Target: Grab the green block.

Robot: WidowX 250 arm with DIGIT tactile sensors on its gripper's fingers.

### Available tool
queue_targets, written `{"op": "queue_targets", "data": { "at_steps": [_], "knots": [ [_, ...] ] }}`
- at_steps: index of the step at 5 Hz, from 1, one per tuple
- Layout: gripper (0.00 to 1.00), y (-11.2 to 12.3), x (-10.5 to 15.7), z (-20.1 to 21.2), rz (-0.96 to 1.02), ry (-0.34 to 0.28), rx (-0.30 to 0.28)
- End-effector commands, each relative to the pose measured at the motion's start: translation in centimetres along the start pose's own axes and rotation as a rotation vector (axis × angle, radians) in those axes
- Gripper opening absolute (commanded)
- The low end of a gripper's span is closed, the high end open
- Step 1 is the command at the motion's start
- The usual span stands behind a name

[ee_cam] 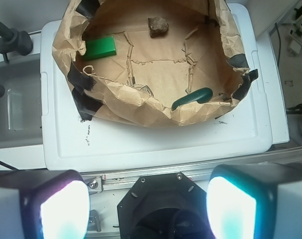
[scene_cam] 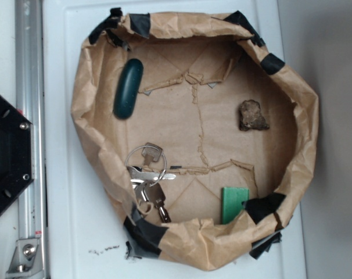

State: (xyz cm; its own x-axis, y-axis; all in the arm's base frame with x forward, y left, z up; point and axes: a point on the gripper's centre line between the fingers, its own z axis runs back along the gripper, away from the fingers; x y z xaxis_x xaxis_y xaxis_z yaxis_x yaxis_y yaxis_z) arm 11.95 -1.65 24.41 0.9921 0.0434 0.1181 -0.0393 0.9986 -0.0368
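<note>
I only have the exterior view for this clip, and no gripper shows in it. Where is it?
Observer: In the wrist view the gripper hangs outside the paper bag, above the black mount that sits at your left edge.
Operator: Open or shut?
Observer: Open. The two fingers stand wide apart with nothing between them.
Operator: On my side the bag's rim covers part of the green block. Is it buried?
Observer: No. From the wrist the green block shows its whole top face, lying flat on the bag floor with nothing on it.
</note>
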Motion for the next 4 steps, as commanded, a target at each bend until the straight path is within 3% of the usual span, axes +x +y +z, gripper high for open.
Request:
{"op": "queue_targets", "data": {
  "at_steps": [1, 2, 3, 4],
  "knots": [
    [1.00, 0.0, 0.0, 0.0, 0.000, 0.000, 0.000],
    [1.00, 2.0, 4.7, -2.8, 0.119, 0.006, 0.073],
    [1.00, 4.3, 9.1, -4.6, 0.371, -0.074, 0.045],
    [1.00, 4.1, 12.8, -8.3, 0.605, -0.060, 0.166]
  ]
}}
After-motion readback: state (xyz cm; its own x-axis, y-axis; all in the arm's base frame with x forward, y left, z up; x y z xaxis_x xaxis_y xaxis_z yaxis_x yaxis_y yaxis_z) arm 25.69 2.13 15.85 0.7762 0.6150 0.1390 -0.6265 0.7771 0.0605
